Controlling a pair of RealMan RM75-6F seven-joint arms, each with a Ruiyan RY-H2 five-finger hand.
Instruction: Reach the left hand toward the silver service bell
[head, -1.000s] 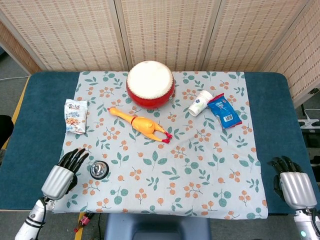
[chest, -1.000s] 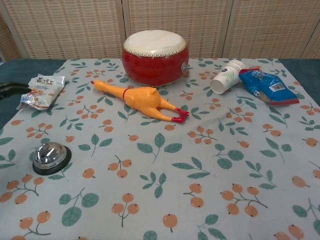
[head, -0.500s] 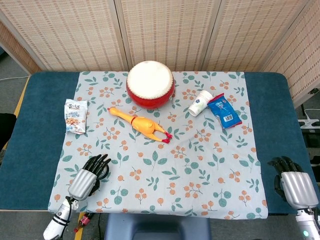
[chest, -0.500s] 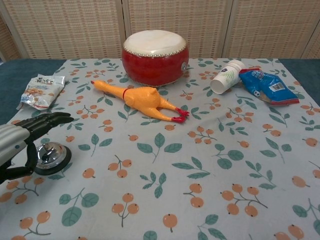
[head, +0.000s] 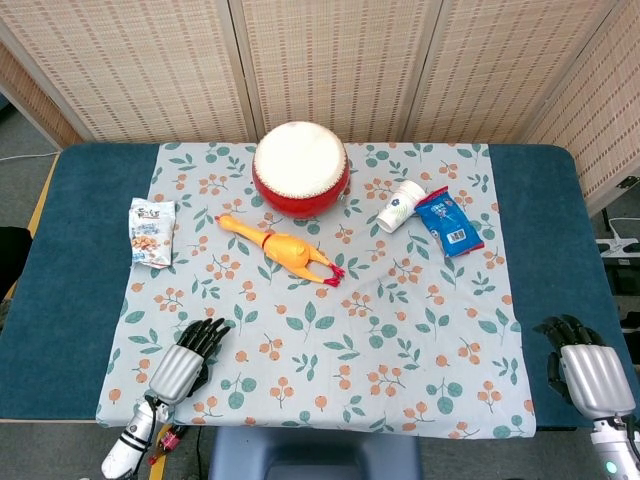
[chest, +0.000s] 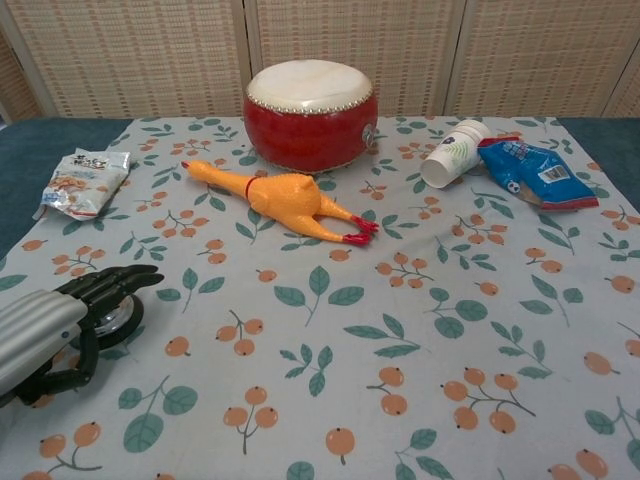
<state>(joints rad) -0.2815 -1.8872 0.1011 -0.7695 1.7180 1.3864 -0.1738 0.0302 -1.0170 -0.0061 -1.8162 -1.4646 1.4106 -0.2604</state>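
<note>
My left hand (head: 187, 358) hovers at the near left of the flowered cloth, right over the silver service bell (chest: 122, 317). In the chest view only the bell's black base and a sliver of its dome show under the hand's (chest: 62, 317) dark fingers. The head view hides the bell completely under the hand. The fingers stretch forward, slightly apart, and hold nothing. I cannot tell whether they touch the bell. My right hand (head: 588, 373) hovers at the near right over the blue table, off the cloth, fingers loosely curled and empty.
A red drum (head: 300, 167) stands at the back centre. A rubber chicken (head: 282, 248) lies in front of it. A snack bag (head: 151, 231) lies at the left; a tipped paper cup (head: 400, 205) and a blue packet (head: 449, 221) at the right.
My left hand has moved rightward and nearer, from beside the bell to over it, covering it in the head view. The right hand has not moved.
</note>
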